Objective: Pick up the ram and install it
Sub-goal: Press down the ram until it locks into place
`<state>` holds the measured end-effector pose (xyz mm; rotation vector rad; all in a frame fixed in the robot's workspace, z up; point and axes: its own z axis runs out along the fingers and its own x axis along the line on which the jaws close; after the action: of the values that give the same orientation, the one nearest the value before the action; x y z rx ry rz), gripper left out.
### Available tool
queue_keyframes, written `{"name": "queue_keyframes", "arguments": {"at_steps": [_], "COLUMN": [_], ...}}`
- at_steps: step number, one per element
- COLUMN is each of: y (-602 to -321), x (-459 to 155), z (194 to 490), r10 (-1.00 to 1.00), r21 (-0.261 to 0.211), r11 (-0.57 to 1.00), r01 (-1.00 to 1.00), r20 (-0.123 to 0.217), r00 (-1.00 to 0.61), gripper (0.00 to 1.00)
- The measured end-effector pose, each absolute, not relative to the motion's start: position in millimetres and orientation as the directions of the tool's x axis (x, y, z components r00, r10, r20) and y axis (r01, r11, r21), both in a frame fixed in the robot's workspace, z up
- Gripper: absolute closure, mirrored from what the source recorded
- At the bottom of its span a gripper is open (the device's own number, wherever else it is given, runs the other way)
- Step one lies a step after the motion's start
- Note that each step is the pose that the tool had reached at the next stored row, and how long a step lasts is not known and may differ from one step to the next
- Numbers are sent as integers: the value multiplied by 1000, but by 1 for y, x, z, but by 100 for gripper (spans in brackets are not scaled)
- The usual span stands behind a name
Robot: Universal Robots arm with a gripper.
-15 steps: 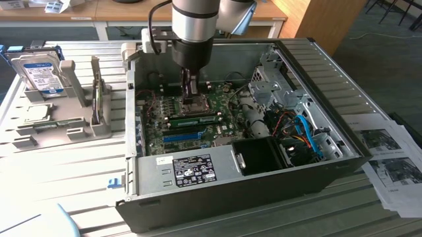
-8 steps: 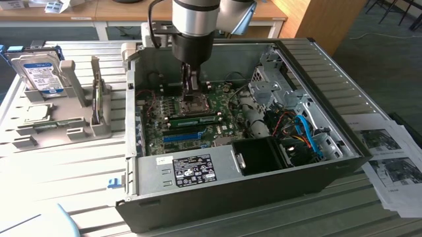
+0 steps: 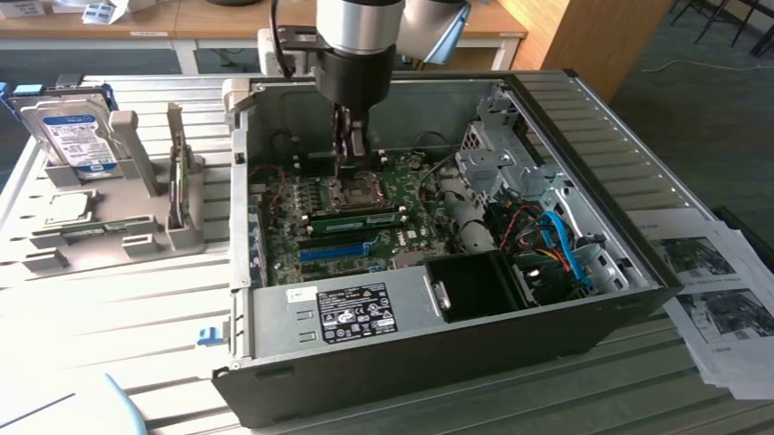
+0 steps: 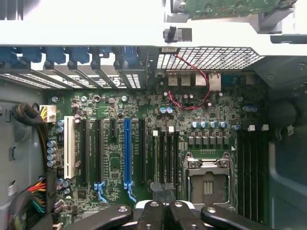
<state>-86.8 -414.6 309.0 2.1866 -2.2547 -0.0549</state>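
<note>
My gripper (image 3: pixel 351 166) hangs inside the open computer case (image 3: pixel 581 154), just above the motherboard (image 3: pixel 351 245) near the CPU socket (image 3: pixel 359 192). Its dark fingers (image 4: pixel 152 213) are shut, and nothing shows between them. A long green ram stick (image 3: pixel 357 217) lies seated in a slot beside the socket, on the side toward the blue slot (image 3: pixel 333 250). In the wrist view the shut gripper (image 4: pixel 163 208) lines up with the long dark memory slots (image 4: pixel 165 158) next to the CPU socket (image 4: pixel 207 177). A thin green board (image 3: pixel 179 186) stands on edge in the grey holder outside the case.
The grey holder (image 3: pixel 133 237) on the exterior view's left also carries a silver hard drive (image 3: pixel 72 136). Case walls ring the motherboard, with a drive cage (image 3: pixel 502 149), a black fan housing (image 3: pixel 478 285) and blue cables (image 3: pixel 568 249). Printed sheets (image 3: pixel 713 299) lie at the right.
</note>
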Motion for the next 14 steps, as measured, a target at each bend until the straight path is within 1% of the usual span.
{"name": "queue_keyframes", "arguments": {"at_steps": [14], "y": [-415], "x": [-87], "z": [326], "r10": [-999], "r21": [25], "r11": [30], "r01": [-999], "r20": [-24], "r00": [-31], "gripper": [91]}}
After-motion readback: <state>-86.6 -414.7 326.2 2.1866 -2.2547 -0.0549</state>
